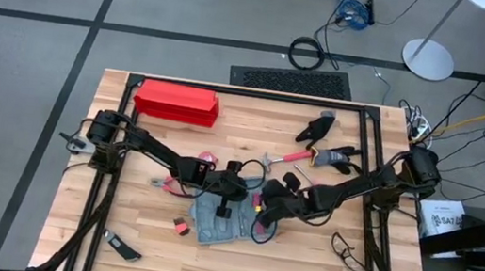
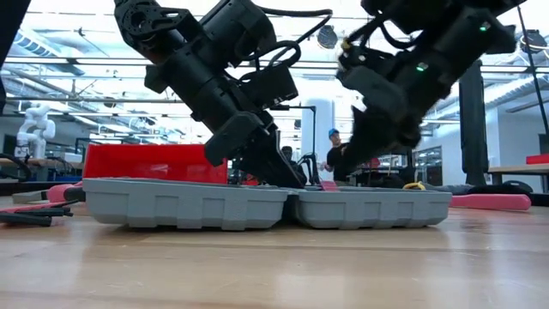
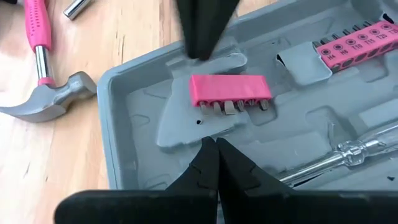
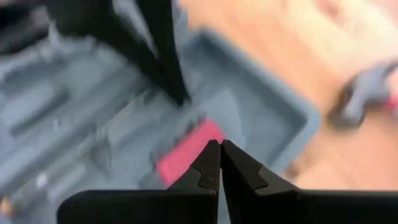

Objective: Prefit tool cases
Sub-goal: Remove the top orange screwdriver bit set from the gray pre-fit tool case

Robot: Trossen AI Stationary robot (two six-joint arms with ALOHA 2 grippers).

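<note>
moulded grey plastic tool case (image 3: 149, 93) lying open, ridged pink bit holder (image 3: 230, 89) inside, left gripper (image 3: 211, 144) and right gripper (image 4: 219, 146) both pressed together above.

Wooden desk (image 1: 143, 236) with a black frame along its edges. The open grey tool case (image 1: 219, 220) lies flat near the middle. Beyond the case, toward the far left corner, a long red box (image 1: 177, 103). Beyond it to the right, a pink-handled hammer (image 1: 289, 157) and black gloves (image 1: 321, 128). Just left of the case, a small red-and-black piece (image 1: 180, 228); farther left at the near edge, a dark tool (image 1: 122, 250).
</note>
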